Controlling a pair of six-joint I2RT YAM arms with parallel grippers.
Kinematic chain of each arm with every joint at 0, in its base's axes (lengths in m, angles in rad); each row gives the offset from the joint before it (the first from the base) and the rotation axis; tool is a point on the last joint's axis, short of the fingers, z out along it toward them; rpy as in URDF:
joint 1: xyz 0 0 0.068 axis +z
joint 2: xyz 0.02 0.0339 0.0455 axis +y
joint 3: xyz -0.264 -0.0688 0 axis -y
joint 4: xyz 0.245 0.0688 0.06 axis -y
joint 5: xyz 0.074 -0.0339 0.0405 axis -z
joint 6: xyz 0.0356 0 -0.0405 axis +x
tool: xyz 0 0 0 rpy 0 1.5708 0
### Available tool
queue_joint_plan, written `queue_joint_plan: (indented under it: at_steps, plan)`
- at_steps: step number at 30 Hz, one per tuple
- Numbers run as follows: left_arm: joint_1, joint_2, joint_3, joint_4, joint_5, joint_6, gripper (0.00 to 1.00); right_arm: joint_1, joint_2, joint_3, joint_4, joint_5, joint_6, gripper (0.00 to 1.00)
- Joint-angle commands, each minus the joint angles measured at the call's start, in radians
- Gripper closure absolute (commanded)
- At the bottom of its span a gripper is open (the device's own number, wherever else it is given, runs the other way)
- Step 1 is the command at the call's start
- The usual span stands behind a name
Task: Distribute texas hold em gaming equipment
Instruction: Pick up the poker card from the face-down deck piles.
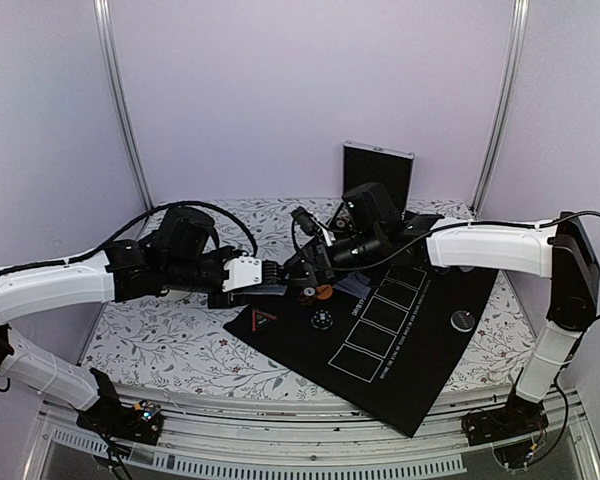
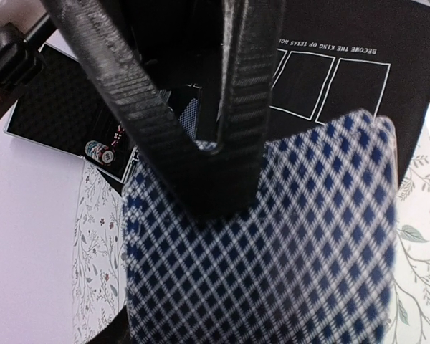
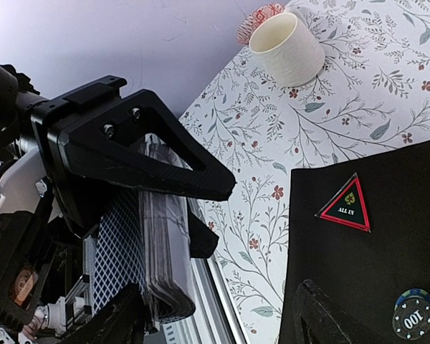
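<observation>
Our left gripper [image 2: 211, 172] clamps the deck [image 3: 165, 244]; the right gripper [image 3: 218, 319] hangs spread, so we should peel just one off, squarely.

The blurred card deck [image 2: 301, 244] runs off the bottom edge, its upper part seemingly behind the right gripper's finger.

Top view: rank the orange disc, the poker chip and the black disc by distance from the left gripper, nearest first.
1. orange disc, just right of the left gripper and its card deck.
2. poker chip, on the mat, just nearer the camera.
3. black disc, by the mat's right edge.
</observation>
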Motion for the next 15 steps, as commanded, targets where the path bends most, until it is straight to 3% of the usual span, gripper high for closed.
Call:
queue_joint_plan:
  at_steps: [1,5,15]
  plan:
    - [-0.016,-0.019,-0.001,0.033,0.001,-0.001,0.52,-0.005,-0.037,0.025,-0.084,0.040,-0.043,0.31]
    - [-0.017,-0.020,-0.001,0.033,0.001,-0.001,0.52,-0.005,-0.043,0.033,-0.098,0.036,-0.053,0.34]
    - [-0.018,-0.020,-0.005,0.031,0.000,0.001,0.51,-0.006,-0.061,0.059,-0.123,0.028,-0.052,0.56]
